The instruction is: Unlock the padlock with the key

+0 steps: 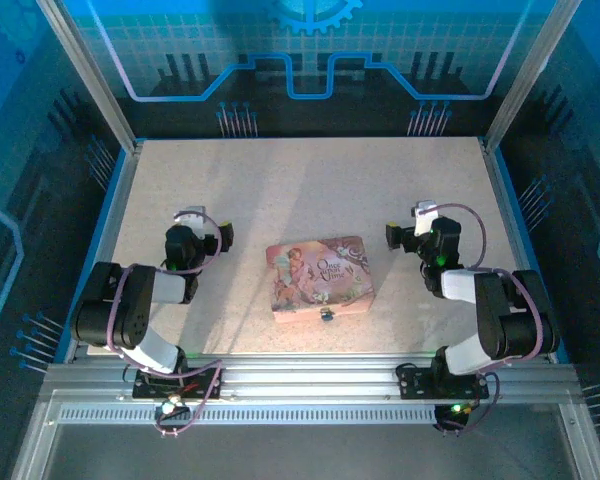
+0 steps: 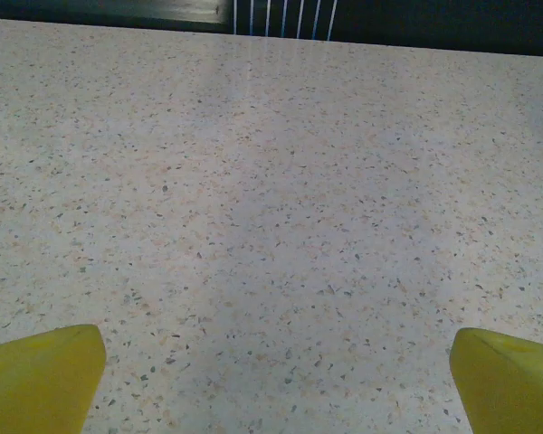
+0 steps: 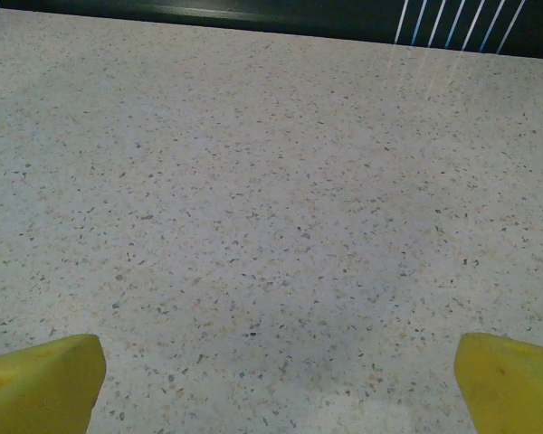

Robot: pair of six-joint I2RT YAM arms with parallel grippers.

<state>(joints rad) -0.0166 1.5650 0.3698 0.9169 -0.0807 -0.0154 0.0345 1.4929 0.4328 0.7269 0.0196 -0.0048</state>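
Speckled table, seen from above, with the left arm and right arm folded at its near edge. A pink illustrated tin lies flat near the centre, between the arms. The left tool and right tool each stand spread wide, their yellow fingertips far apart over bare table, gripping nothing. The padlock, small and dark, sits at the tin's near edge, well apart from both tools.
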